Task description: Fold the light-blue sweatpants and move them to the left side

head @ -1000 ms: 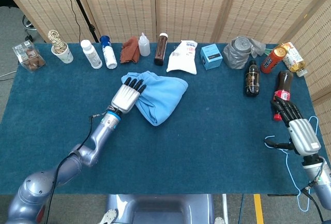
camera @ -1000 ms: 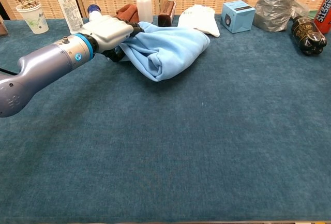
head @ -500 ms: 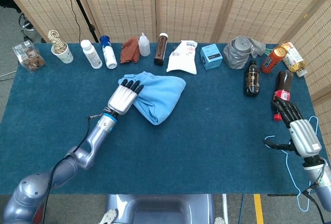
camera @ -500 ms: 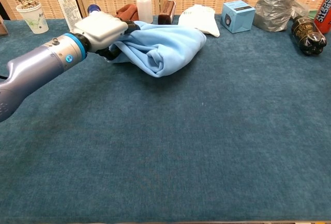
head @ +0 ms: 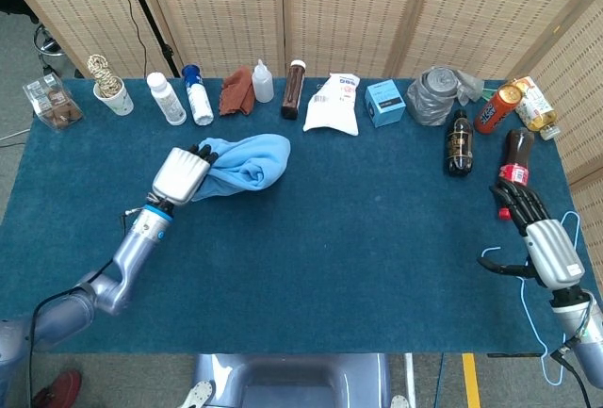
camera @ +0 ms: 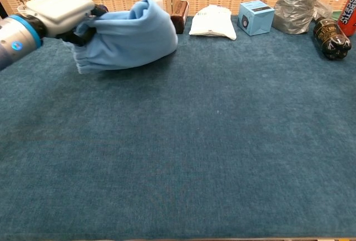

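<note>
Since the earlier frames the left hand (head: pixel 181 174) has dragged the light-blue sweatpants (head: pixel 247 162) a fair way toward the left side of the tabletop (head: pixel 358 238); a second ago the bundle sat about mid-table under the brown bottle, and now it's under the white bottles in the back row. It also looks more bunched up than before.

Right now the left hand grips the left end of the sweatpants, dark fingers curled into the fabric, and the rest of the bundle trails off to the right of the hand. In the chest view the hand (camera: pixel 58 4) has the cloth (camera: pixel 128 35) scrunched into a rounded lump, and I can't really tell whether it's lifted or resting on the tabletop. It sits in the back-left part of the tabletop, close to the row of stuff along the back edge, near the white bottle (head: pixel 167 99) and the blue-capped bottle (head: pixel 197 95).

The right hand (head: pixel 537 224) is way over by the right edge, well apart from the sweatpants, holding nothing, fingers loosely apart and pointing toward the red-capped cola bottle (head: pixel 516 155) just ahead of it.
</note>
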`<state>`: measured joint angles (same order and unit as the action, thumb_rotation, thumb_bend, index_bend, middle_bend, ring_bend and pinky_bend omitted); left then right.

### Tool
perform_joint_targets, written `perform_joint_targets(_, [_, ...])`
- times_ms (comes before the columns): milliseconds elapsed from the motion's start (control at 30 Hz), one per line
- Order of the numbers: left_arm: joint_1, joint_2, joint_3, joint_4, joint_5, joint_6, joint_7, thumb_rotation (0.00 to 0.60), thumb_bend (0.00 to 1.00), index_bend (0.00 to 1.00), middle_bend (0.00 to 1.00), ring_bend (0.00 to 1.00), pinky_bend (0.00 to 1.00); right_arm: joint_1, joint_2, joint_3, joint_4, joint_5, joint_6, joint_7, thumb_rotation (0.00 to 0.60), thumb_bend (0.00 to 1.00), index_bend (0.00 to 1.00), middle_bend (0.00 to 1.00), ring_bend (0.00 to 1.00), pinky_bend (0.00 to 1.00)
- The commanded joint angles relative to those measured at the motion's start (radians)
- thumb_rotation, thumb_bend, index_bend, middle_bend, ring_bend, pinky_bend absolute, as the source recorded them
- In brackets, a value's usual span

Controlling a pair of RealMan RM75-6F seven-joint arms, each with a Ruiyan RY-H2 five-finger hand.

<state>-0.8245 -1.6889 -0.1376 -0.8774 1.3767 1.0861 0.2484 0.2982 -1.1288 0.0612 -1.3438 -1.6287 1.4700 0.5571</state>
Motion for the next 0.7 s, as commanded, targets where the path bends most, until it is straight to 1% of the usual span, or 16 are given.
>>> perform_joint_targets(33, [0.033,0.047,0.004,-0.042,-0.003,0.022,0.010,0.600,0.73,0.81,0.75,0.78,0.84,-0.001,0.001,0.000,-0.003,-0.003,0.003,-0.002,0.600,0.00,0.00,0.00,0.00,0.00])
perform_joint_targets(267, [0.091,0.136,0.009,-0.095,-0.002,0.067,-0.004,0.600,0.73,0.81,0.75,0.78,0.84,-0.001,0.003,-0.004,-0.017,-0.015,0.008,-0.011,0.600,0.00,0.00,0.00,0.00,0.00])
perform_joint_targets(367, [0.134,0.207,0.012,-0.110,0.000,0.113,-0.007,0.600,0.73,0.81,0.75,0.78,0.84,0.000,0.003,-0.008,-0.022,-0.023,0.008,-0.019,0.600,0.00,0.00,0.00,0.00,0.00])
perform_joint_targets(467, [0.167,0.260,0.014,-0.121,-0.007,0.130,-0.008,0.600,0.73,0.81,0.75,0.78,0.84,0.001,0.004,-0.011,-0.027,-0.027,0.006,-0.022,0.600,0.00,0.00,0.00,0.00,0.00])
perform_joint_targets(567, [0.197,0.297,0.027,-0.116,-0.016,0.122,-0.005,0.600,0.73,0.81,0.75,0.78,0.84,0.000,0.006,-0.013,-0.033,-0.032,0.011,-0.025,0.600,0.00,0.00,0.00,0.00,0.00])
perform_joint_targets(700, [0.229,0.305,0.042,-0.084,-0.028,0.106,-0.011,0.600,0.73,0.81,0.75,0.78,0.84,-0.001,0.009,-0.014,-0.037,-0.035,0.013,-0.027,0.600,0.00,0.00,0.00,0.00,0.00])
